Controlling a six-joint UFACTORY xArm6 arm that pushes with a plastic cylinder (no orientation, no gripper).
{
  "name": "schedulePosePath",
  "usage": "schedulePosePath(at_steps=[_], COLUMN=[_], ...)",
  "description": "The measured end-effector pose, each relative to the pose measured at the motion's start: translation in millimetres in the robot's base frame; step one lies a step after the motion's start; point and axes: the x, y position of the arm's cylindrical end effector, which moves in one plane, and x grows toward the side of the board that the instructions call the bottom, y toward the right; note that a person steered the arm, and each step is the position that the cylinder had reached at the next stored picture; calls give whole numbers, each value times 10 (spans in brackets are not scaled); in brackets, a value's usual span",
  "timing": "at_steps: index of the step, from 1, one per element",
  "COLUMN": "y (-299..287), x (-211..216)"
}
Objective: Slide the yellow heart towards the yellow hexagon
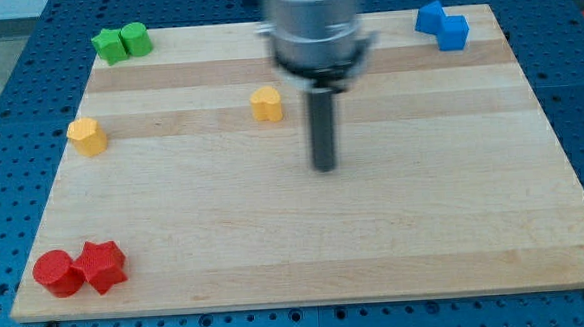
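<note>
The yellow heart (266, 103) lies on the wooden board (376, 239) in the upper middle of the view. The yellow hexagon (86, 136) lies near the board's left edge, well to the left of the heart and slightly lower. My tip (324, 168) rests on the board to the lower right of the heart, a short gap away and touching no block. The rod rises from it to the arm's grey body at the view's top.
Two green blocks (121, 41) sit together at the top left corner. Two blue blocks (442, 24) sit together at the top right. A red cylinder (57, 273) and a red star (103, 266) touch at the bottom left.
</note>
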Motion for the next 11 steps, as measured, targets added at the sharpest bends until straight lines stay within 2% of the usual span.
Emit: schedulePosePath(at_steps=[1, 2, 4, 6, 7, 8, 9, 11], y=[411, 83, -1041, -1807, -1575, -927, -763, -1318], x=[-631, -988, -971, -926, -1001, -1062, -774, -660])
